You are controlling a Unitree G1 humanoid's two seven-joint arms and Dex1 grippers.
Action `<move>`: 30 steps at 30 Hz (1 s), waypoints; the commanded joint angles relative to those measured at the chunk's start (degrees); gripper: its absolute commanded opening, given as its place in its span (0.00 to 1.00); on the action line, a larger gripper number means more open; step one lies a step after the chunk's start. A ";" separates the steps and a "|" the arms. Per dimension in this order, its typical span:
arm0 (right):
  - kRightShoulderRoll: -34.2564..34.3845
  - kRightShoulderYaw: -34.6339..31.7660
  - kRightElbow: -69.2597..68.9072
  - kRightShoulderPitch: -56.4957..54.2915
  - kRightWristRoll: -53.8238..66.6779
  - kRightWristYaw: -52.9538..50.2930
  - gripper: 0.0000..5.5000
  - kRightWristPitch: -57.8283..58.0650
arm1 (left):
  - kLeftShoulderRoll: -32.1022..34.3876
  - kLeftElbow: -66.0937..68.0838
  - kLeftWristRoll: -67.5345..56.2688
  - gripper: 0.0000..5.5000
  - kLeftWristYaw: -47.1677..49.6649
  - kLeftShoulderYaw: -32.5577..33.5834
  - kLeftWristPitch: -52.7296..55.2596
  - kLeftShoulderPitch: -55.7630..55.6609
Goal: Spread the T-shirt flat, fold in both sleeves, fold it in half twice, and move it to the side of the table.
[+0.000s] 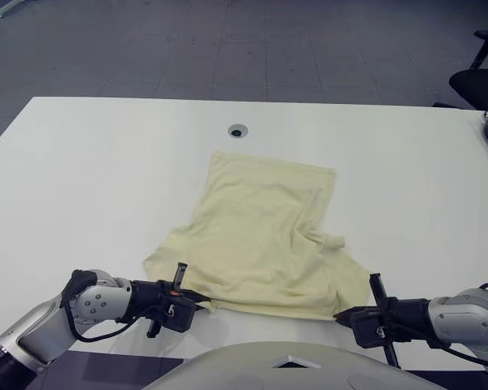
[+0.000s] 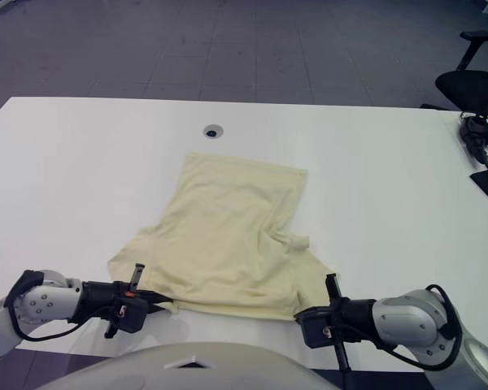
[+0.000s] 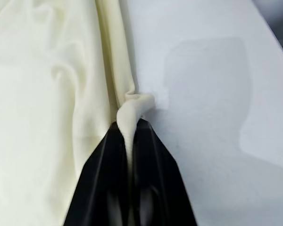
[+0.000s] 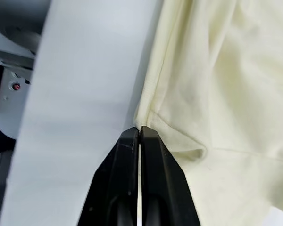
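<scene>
**T-shirt pinched at both near corners: the right hold looks thin**

The T-shirt (image 1: 264, 236) lies rumpled in the middle of the white bench (image 1: 89, 179). Its far edge points toward the round cable port (image 1: 238, 131), and its near edge sits close to the bench's front rim. Creases bunch up on its right half.

The left pincer (image 3: 129, 125) is clamped on the near left corner, with a ridge of cloth squeezed up between its fingers. The right pincer (image 4: 140, 129) has its fingers together on the near right corner, but the seam meets only the very tips.

The weak point is that shallow right bite. A firm tug to spread the cloth could likely pull the hem free, leaving one corner held and the shirt swinging askew. Uneven pulls from the two arms would twist the garment rather than flatten it. The bunched right side may stay trapped beneath, spoiling the sleeve folds. Drawing the cloth nearer also risks dragging it over the front rim.
</scene>
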 commanded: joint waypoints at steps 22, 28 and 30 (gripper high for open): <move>-2.12 -10.63 4.22 -15.14 37.14 7.13 0.50 17.56 | -4.08 -3.79 -25.94 0.84 -10.68 12.14 7.59 5.05; 0.48 0.41 18.12 -26.08 16.63 -5.45 0.69 11.29 | -18.05 -0.09 -21.60 0.98 1.94 10.30 10.82 -4.13; 0.66 5.34 21.79 -26.58 10.44 -6.06 0.75 7.28 | -23.48 2.80 -18.12 0.98 8.23 9.85 11.89 -6.80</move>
